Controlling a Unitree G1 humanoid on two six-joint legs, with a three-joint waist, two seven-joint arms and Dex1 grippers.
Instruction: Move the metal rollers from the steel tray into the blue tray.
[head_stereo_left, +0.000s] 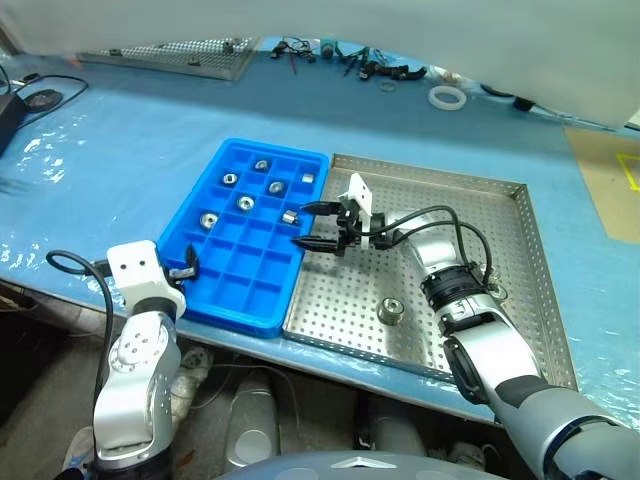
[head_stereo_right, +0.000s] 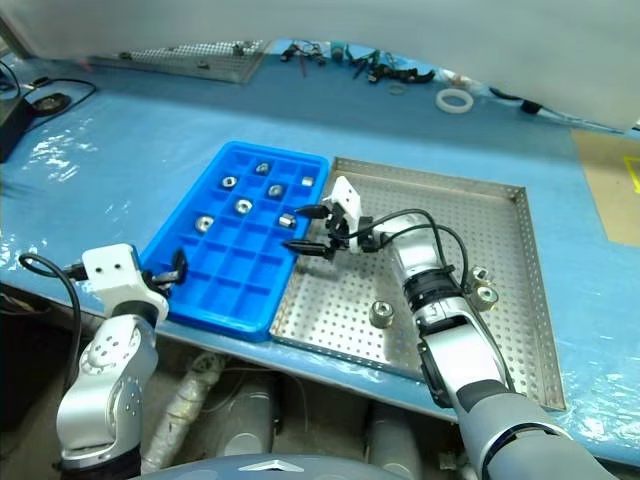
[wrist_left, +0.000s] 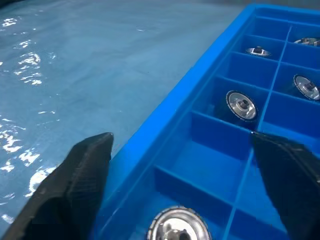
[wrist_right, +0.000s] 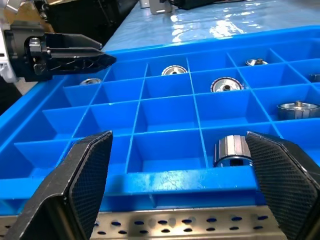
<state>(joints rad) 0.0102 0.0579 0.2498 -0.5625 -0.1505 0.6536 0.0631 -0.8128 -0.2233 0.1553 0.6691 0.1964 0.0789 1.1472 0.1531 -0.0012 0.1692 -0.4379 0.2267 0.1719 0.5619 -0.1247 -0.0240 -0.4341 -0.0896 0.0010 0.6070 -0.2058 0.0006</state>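
Observation:
The blue tray (head_stereo_left: 232, 300) lies left of the steel tray (head_stereo_left: 520, 250), rims touching. Several metal rollers rest in its compartments, among them one (head_stereo_left: 209, 220) and one (head_stereo_left: 290, 216). In the steel tray lie one roller (head_stereo_left: 390, 311) near the front and two (head_stereo_right: 487, 294) by my right forearm. My right gripper (head_stereo_left: 318, 226) hovers open and empty over the seam between the trays, pointing left, with a roller (wrist_right: 232, 150) just beyond the rim. My left gripper (head_stereo_left: 185, 265) is open at the blue tray's left front rim; a roller (wrist_left: 177, 227) lies in the compartment below it.
A grey perforated plate (head_stereo_left: 190, 50) sits at the back left. Tools and cables (head_stereo_left: 350, 62) and a white ring (head_stereo_left: 447, 97) lie along the back. A black cable and device (head_stereo_left: 40, 98) are at the far left. The table's front edge runs just below both trays.

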